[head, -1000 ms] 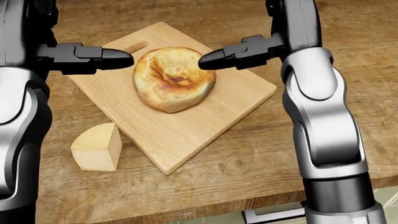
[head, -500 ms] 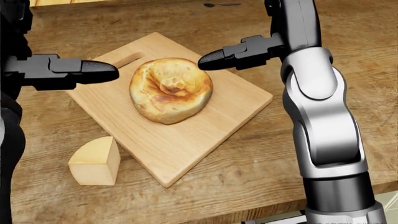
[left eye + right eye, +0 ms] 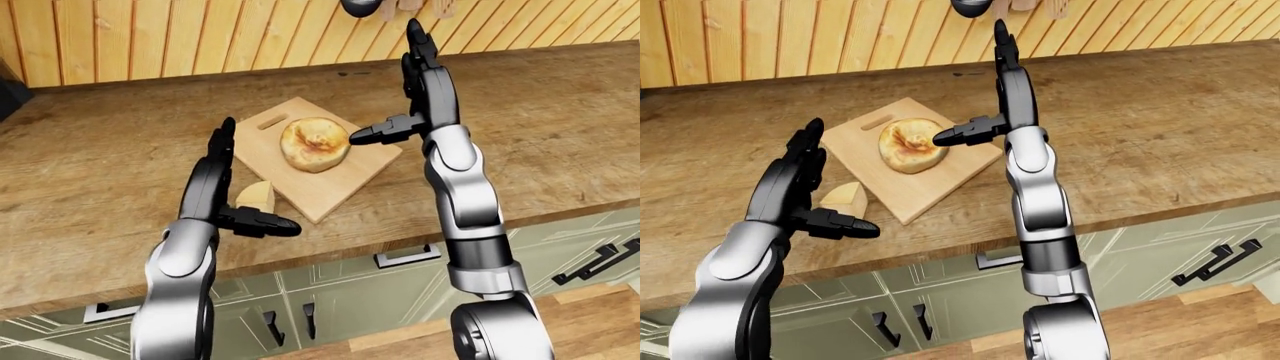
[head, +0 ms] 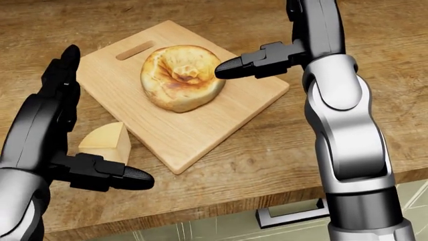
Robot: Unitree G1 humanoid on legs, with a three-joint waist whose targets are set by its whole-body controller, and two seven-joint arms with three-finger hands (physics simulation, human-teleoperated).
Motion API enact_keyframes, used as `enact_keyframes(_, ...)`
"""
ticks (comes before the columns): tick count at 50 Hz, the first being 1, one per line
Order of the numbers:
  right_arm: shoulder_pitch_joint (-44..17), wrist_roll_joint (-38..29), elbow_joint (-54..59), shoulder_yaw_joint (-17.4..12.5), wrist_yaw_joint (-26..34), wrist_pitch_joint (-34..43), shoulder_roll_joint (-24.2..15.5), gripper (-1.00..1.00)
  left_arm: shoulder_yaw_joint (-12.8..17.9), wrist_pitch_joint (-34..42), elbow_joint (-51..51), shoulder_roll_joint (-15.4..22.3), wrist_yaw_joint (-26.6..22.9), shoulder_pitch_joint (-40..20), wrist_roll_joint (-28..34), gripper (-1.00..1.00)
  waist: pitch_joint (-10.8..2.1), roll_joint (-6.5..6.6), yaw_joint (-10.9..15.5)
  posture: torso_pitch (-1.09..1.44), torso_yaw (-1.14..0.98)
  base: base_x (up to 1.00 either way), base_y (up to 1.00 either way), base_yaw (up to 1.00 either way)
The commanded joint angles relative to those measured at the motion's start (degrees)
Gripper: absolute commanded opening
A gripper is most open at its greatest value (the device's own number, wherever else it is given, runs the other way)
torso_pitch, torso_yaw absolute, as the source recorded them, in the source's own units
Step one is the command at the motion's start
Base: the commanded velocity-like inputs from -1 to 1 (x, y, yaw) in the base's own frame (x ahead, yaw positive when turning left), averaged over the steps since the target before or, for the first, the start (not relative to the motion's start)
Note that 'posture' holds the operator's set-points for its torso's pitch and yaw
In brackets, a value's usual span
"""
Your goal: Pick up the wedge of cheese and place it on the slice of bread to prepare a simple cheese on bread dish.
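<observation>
A pale yellow cheese wedge (image 4: 107, 141) lies on the wooden counter, just left of the cutting board (image 4: 200, 131). A round browned slice of bread (image 4: 180, 78) sits on the board's upper half. My left hand (image 4: 104, 118) is open, with its fingers (image 4: 60, 80) upright to the left of the cheese and its thumb (image 4: 127, 178) below the cheese. It does not hold the cheese. My right hand (image 3: 385, 82) is open and empty, and its thumb (image 4: 231, 65) points at the bread's right edge.
The counter's near edge (image 3: 330, 251) runs above green cabinet drawers with handles (image 3: 405, 257). A wooden plank wall (image 3: 150, 37) stands behind the counter. A small dark utensil (image 3: 350, 73) lies near the wall. A dark object (image 3: 6, 90) sits at the far left.
My left hand has dropped from beside the bread's left edge to the cheese, turning its fingers upright. The right hand has stayed put. The view has shifted slightly.
</observation>
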Motion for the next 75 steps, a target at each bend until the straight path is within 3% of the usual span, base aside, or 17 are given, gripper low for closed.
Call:
enact_keyframes(1, -2.1, -0.1, -2.1, -0.4, -0.2, -1.8, -0.4, 1.00, 0.8, -3.2, -1.7, -0.1, -1.3, -1.5, 3.2, 1.00, -1.58, 0.07, 0.0, 0.00, 0.00, 0.00, 0.00, 0.00)
enact_keyframes(19, -2.4, -0.3, -0.9, -0.4, -0.4, -2.4, -0.5, 1.00, 2.3, -6.9, 1.3, -1.8, -4.7, -0.8, 10.3, 1.00, -2.39, 0.13, -0.2, 0.00, 0.00, 0.00, 0.00, 0.00)
enact_keyframes(20, -2.4, -0.3, -0.9, -0.4, -0.4, -2.4, -0.5, 1.00, 2.3, -6.9, 1.1, -1.8, -4.9, -0.5, 10.5, 0.80, -2.43, 0.12, -0.2, 0.00, 0.00, 0.00, 0.00, 0.00)
enact_keyframes(23, -2.4, -0.5, -0.8, -0.4, -0.5, -2.5, -0.5, 1.00, 2.5, -7.5, 1.5, -1.8, -5.1, -0.2, 11.3, 0.64, -2.50, 0.08, -0.1, 0.00, 0.00, 0.00, 0.00, 0.00)
enact_keyframes(24, -2.4, -0.4, -0.8, -0.4, -0.4, -2.5, -0.5, 1.00, 2.3, -7.7, 1.4, -1.8, -5.3, 0.3, 11.7, 0.46, -2.52, 0.07, -0.1, 0.00, 0.00, 0.00, 0.00, 0.00)
enact_keyframes(27, -2.3, -0.6, -0.8, -0.4, -0.4, -2.5, -0.5, 1.00, 2.5, -8.1, 1.5, -1.9, -5.9, 0.6, 12.3, 0.44, -2.57, 0.04, -0.1, 0.00, 0.00, 0.00, 0.00, 0.00)
enact_keyframes(30, -2.3, -0.5, -0.8, -0.4, -0.4, -2.6, -0.5, 1.00, 2.5, -8.6, 1.9, -2.0, -6.4, 0.8, 12.6, 0.18, -2.60, 0.01, -0.1, 0.00, 0.00, 0.00, 0.00, 0.00)
enact_keyframes(38, -2.2, -0.8, -0.8, -0.4, -0.5, -2.6, -0.5, 1.00, 2.4, -9.4, 2.7, -2.3, -6.8, 1.2, 14.0, -0.14, -2.59, -0.04, -0.1, 0.00, 0.00, 0.00, 0.00, 0.00)
enact_keyframes(40, -2.2, -0.9, -0.7, -0.4, -0.5, -2.6, -0.4, 1.00, 2.3, -9.7, 2.7, -2.5, -7.0, 1.4, 14.1, -0.29, -2.54, -0.05, -0.1, 0.00, 0.00, 0.00, 0.00, 0.00)
enact_keyframes(41, -2.2, -0.8, -0.8, -0.4, -0.4, -2.6, -0.4, 1.00, 2.3, -9.8, 2.7, -2.5, -7.1, 1.5, 14.2, -0.51, -2.52, -0.06, -0.1, 0.00, 0.00, 0.00, 0.00, 0.00)
enact_keyframes(42, -2.2, -0.9, -0.8, -0.3, -0.4, -2.6, -0.4, 1.00, 2.5, -9.7, 2.7, -2.5, -7.1, 1.4, 14.3, -0.59, -2.49, -0.06, -0.1, 0.00, 0.00, 0.00, 0.00, 0.00)
enact_keyframes(50, -2.2, -1.1, -0.7, -0.3, -0.4, -2.7, -0.3, 1.00, 2.2, -7.2, -0.5, -1.9, -9.2, 1.0, 16.5, -0.85, -2.27, -0.09, -0.1, 0.00, 0.00, 0.00, 0.00, 0.00)
enact_keyframes(56, -2.3, -1.3, -0.3, -0.3, -0.4, -2.8, -0.3, 1.00, 0.5, -1.5, -3.3, -0.7, -13.1, -3.5, 21.1, -0.90, -1.95, -0.21, 0.0, 0.00, 0.00, 0.00, 0.00, 0.00)
enact_keyframes(61, -2.3, -1.4, 0.0, -0.2, -0.4, -3.0, -0.3, 1.00, -0.8, 5.4, -0.8, 0.5, -18.9, -14.7, 25.6, -0.94, -1.72, -0.41, 0.2, 0.00, 0.00, 0.00, 0.00, 0.00)
enact_keyframes(63, -2.4, -1.4, 0.2, -0.2, -0.3, -3.0, -0.2, 1.00, -1.1, 5.7, 5.0, 0.3, -19.6, -20.9, 25.8, -0.93, -1.57, -0.53, 0.3, 0.00, 0.00, 0.00, 0.00, 0.00)
enact_keyframes(70, -2.1, -1.6, -0.4, -0.1, -0.1, -2.8, -0.1, 1.00, 2.4, 2.2, 21.5, -0.9, -17.0, -32.7, 20.0, -0.98, -1.53, -0.90, 0.4, 0.00, 0.00, 0.00, 0.00, 0.00)
enact_keyframes(75, -2.0, -1.8, -0.7, -0.1, 0.0, -2.7, -0.1, 1.00, 2.2, -0.6, 34.4, -1.1, -13.1, -41.7, 14.7, -0.97, -1.61, -1.14, 0.3, 0.00, 0.00, 0.00, 0.00, 0.00)
